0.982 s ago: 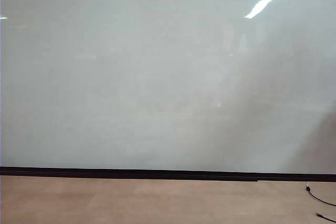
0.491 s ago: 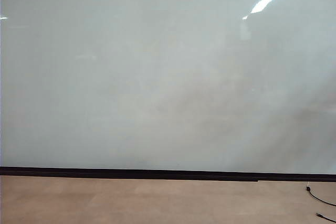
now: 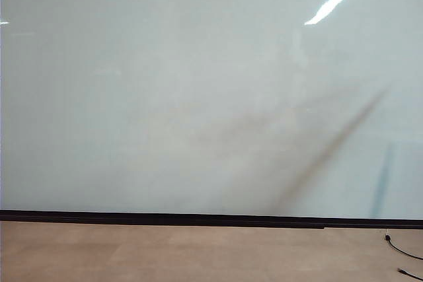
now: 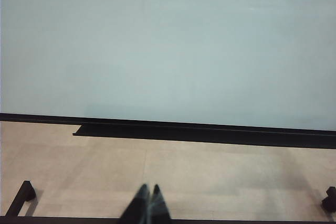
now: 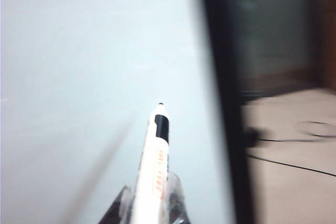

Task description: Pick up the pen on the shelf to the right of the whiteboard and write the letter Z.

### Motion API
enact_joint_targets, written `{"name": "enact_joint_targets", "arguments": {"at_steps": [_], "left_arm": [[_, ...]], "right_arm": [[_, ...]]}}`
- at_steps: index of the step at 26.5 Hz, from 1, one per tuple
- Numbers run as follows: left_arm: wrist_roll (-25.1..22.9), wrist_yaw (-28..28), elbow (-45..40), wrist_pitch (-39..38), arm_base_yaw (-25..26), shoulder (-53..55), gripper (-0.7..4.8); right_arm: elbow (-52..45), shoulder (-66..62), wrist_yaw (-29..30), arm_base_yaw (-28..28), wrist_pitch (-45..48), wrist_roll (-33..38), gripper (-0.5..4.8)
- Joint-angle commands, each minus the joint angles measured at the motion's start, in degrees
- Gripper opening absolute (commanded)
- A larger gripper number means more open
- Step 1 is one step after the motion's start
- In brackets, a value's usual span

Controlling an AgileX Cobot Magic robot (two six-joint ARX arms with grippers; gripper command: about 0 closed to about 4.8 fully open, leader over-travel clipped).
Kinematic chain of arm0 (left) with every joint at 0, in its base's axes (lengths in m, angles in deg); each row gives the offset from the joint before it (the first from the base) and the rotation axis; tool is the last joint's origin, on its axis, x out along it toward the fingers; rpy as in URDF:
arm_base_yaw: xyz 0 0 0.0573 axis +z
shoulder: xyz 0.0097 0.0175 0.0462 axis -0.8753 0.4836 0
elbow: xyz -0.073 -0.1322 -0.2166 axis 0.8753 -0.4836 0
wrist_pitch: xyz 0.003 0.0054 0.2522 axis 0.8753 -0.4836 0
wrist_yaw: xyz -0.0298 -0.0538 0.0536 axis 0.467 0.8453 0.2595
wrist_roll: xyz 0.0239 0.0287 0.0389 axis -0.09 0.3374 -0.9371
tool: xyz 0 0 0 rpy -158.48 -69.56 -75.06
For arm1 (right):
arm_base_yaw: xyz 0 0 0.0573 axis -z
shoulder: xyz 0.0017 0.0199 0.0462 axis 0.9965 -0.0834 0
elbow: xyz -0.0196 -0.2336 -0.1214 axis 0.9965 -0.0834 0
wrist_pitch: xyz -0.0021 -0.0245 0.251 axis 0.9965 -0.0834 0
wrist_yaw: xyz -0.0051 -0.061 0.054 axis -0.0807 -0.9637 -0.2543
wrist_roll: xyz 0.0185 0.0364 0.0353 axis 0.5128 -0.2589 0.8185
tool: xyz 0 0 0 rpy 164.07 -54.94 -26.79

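Observation:
The whiteboard point(image 3: 165, 97) fills the exterior view, pale and glossy, with a black strip along its bottom. Neither gripper shows in that view. In the right wrist view my right gripper point(image 5: 150, 199) is shut on the pen point(image 5: 156, 161), a slim white marker with red print and a dark tip. The tip points at the whiteboard point(image 5: 79, 66) and stands near the board's black side edge. My left gripper point(image 4: 149, 188) is shut with nothing in it, low over the floor and apart from the whiteboard point(image 4: 168, 40). No letter Z shows on the board. The shelf is out of view.
Tan floor point(image 3: 198, 252) runs below the board. A black ledge point(image 4: 210, 132) lies along the board's foot. Black cables point(image 3: 403, 252) trail on the floor at the right, and cables point(image 5: 294, 163) also show past the board's dark edge point(image 5: 223, 103). The right wrist view is blurred.
In the exterior view a dark slanting shadow has appeared across the board's lower right part, with a fainter upright streak beside it. The board's surface is otherwise unchanged.

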State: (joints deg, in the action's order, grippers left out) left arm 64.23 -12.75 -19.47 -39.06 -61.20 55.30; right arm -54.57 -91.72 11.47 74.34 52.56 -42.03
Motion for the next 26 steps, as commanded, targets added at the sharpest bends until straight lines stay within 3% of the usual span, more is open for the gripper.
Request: {"name": "enact_joint_targets", "arguments": {"at_steps": [1,5,10,26], "left_arm": [[-0.26,0.26,0.13,0.33,-0.02,0.0,-0.04],[-0.26,0.24,0.13,0.31,-0.02,0.0,-0.05],[-0.26,0.24,0.13,0.31,-0.02,0.0,-0.04],[-0.26,0.24,0.13,0.33,0.0,0.0,-0.04]], "right_arm": [[0.52,0.81,-3.04,-7.08,-1.95,0.0,-0.05],[1.73,0.61,-2.49,-12.15,-3.96,-0.02,-0.05],[7.58,0.22,4.79,-19.47,-10.93,-3.02,-0.05],[23.39,-11.93,23.43,-23.54,-14.4,-4.31,-0.05]]}}
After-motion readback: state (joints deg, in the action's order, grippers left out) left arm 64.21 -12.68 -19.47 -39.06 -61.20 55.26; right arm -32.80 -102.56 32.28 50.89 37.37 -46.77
